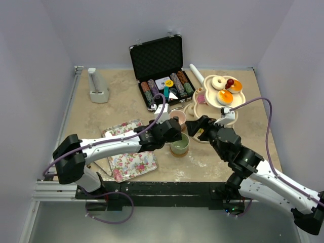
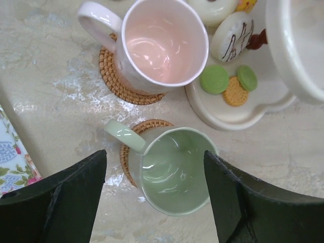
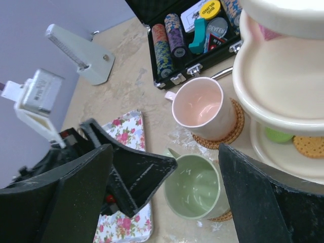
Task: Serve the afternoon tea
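Green cup (image 2: 174, 169) sits upright on a woven coaster (image 2: 127, 147) on the tabletop (image 2: 61, 86), just beside the pink cup (image 2: 162, 45), which has its own coaster, and near the bottom tier of the three-tier stand (image 2: 238, 114). Left gripper (image 2: 154, 153) hangs right over the green cup with jaws spread wide, one either side of the body, holding nothing. Right gripper (image 3: 164, 152) is also wide open and empty, hovering close above the same spot, so the two are crowded. The cup looks glossy and rigid, probably slick under the pads and likely light (material can't be told from here, could be glazed ceramic or plastic). The handle points away from the stand and looks too thin and curved for a safe pinch. Better bet: span the body below the rim, or pinch one wall from inside and outside. The coaster is loose, so a sideways nudge would likely drag cup and coaster together. The green macarons (image 2: 215, 79) on the bottom tier sit near, so little room on that side.
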You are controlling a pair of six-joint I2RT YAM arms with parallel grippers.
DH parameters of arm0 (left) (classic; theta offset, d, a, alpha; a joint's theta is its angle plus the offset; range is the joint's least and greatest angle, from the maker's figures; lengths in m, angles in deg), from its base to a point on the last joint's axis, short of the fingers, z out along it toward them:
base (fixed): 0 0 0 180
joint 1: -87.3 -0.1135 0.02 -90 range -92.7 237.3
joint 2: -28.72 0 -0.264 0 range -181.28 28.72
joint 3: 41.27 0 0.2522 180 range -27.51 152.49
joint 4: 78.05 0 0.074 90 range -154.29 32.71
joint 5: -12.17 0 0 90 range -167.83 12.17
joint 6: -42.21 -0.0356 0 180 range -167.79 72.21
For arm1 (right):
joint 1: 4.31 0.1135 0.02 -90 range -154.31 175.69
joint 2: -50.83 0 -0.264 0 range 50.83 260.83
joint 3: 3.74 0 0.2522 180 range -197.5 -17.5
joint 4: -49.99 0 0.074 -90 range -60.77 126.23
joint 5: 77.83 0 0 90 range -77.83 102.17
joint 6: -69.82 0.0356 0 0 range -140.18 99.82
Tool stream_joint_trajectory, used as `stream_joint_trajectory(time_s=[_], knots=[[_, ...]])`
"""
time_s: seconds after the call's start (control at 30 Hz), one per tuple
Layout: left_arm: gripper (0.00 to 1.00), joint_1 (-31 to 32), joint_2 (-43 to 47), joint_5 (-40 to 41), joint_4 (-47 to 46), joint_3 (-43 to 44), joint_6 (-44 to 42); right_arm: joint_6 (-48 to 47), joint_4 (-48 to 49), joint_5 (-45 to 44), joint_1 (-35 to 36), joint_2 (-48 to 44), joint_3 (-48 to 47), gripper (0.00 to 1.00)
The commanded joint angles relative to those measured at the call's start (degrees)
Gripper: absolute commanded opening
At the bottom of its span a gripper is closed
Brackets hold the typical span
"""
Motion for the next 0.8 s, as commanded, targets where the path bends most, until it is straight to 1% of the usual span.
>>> stream_joint_trajectory(time_s=[0.0, 0.07, 0.13, 0.23, 0.4, 0.43, 0.47, 0.6, 0.77], knots=[[0.85, -0.11, 7.24, 5.08, -5.35, -2.05, -9.70, -6.39, 1.19, -4.51, 0.01, -2.27, -5.29, 0.92], [0.89, -1.69, 10.57, 5.08, -8.16, -4.60, -13.31, -8.85, 1.71, -5.48, 0.01, -2.53, -7.66, 0.96], [0.90, -4.23, 13.48, 3.77, -9.92, -6.71, -16.21, -11.31, 2.24, -6.35, 0.01, -2.71, -9.77, 0.98], [0.91, -9.15, 17.61, 1.49, -11.25, -9.00, -20.87, -14.65, 3.38, -7.50, 0.01, -1.92, -12.76, 0.98], [0.94, -17.06, 24.46, -0.10, -11.42, -9.89, -29.48, -18.70, 2.51, -13.03, -0.08, 0.54, -19.17, 0.99], [0.96, -22.73, 28.92, -2.28, -12.21, -10.23, -33.68, -20.01, 2.42, -16.26, -0.08, 0.11, -22.32, 0.98], [0.96, -24.01, 31.22, -2.56, -12.82, -10.59, -35.37, -20.28, 2.59, -17.16, -0.08, -0.42, -22.96, 0.98], [1.00, -24.20, 38.44, 2.43, -14.68, -10.85, -42.67, -21.95, 3.47, -20.15, -0.08, -3.75, -24.37, 0.98], [1.00, -24.20, 44.51, 7.01, -13.80, -10.24, -46.55, -26.43, 6.11, -23.05, -0.08, -10.17, -22.44, 0.98]])
